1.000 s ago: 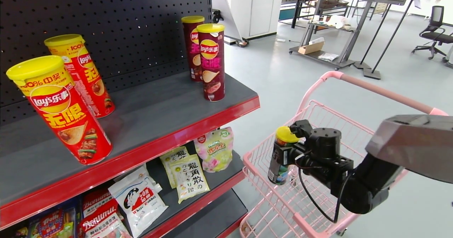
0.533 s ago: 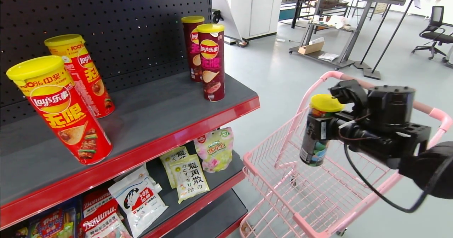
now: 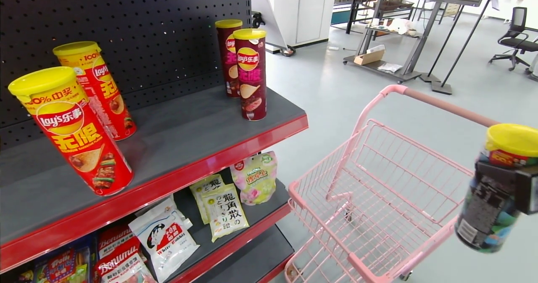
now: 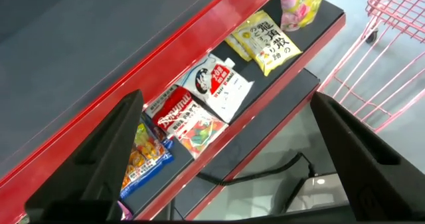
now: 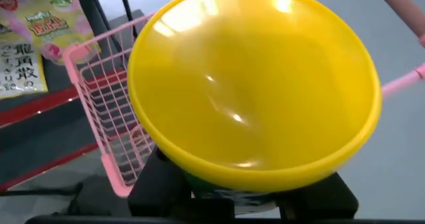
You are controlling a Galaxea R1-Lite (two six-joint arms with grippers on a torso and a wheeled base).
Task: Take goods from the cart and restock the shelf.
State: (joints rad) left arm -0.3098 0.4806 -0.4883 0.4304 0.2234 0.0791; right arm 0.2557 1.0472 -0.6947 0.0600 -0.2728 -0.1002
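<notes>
A dark chip can with a yellow lid (image 3: 489, 207) hangs upright at the far right of the head view, above the right rim of the pink cart (image 3: 361, 215). My right gripper (image 3: 510, 186) is shut on its upper body. In the right wrist view the can's yellow lid (image 5: 252, 84) sits close under the camera, with my right gripper (image 5: 242, 201) clamped below it. The grey top shelf (image 3: 180, 136) carries two red cans (image 3: 80, 131) at the left and two maroon cans (image 3: 251, 75) at the right. My left gripper (image 4: 229, 171) is open beside the lower shelves.
Snack bags (image 3: 218, 207) lie on the lower shelf (image 4: 292, 84). The shelf's red front edge (image 3: 235, 152) juts toward the cart. A black pegboard (image 3: 147, 30) backs the top shelf. Stands and an office chair (image 3: 515, 39) are far behind on the grey floor.
My right arm has lifted the can out of the cart basket and carried it up and to the right, closer to the head camera. The shelf goods have not moved.
</notes>
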